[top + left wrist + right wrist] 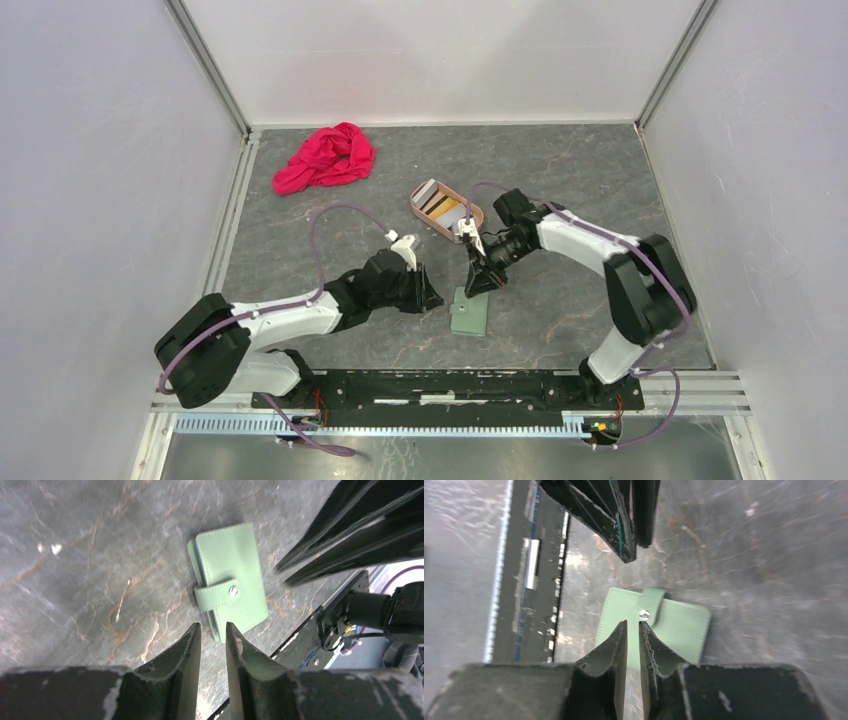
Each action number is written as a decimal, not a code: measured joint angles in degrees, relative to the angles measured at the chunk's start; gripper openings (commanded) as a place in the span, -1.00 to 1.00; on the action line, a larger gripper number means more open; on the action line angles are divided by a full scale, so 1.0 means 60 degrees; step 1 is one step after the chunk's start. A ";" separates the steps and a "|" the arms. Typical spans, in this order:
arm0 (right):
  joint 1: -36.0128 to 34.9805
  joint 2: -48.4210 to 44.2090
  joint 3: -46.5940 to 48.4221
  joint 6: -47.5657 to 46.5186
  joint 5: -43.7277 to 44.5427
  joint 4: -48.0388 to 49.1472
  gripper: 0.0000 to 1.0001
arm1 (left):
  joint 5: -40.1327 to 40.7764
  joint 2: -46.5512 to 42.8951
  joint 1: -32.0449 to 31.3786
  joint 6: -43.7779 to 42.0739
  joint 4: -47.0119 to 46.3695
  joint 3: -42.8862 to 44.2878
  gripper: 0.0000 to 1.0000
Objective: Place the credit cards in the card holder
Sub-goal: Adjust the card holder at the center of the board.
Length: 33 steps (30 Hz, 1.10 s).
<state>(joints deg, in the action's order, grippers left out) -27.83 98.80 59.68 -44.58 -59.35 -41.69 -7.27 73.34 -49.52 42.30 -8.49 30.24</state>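
**Q:** Where does the card holder [469, 313] lie?
**A:** Flat on the table [580, 180], near centre, tab snapped shut.

**Q:** And the jaws?
**A:** The left gripper [437, 299], just left of it, and the right gripper [477, 289], over its far edge, each show only a narrow slit and grip nothing.

**Q:** The credit cards [441, 204]?
**A:** In the oval tray [479, 213], farther back; a red cloth [325, 157] lies far left.
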 measured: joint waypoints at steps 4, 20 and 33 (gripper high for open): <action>0.0062 -0.1938 -0.0619 -0.0499 0.1042 0.0940 0.16 | 0.0106 0.0033 -0.0364 0.0401 -0.0066 -0.0386 -0.23; 0.0466 -0.0350 -0.1064 -0.0084 0.2991 0.1949 -0.11 | 0.0652 0.1534 -0.1610 0.2473 -0.1421 -0.0794 -0.17; 0.1053 -0.0794 -0.2116 0.1781 0.2167 0.2987 -0.73 | 0.0459 0.2648 -0.1428 0.3118 -0.1807 -0.0084 -0.42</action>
<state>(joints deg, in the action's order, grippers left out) -21.52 94.04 46.98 -33.89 -46.35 -23.77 -4.51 89.23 -58.08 61.01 -19.33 29.74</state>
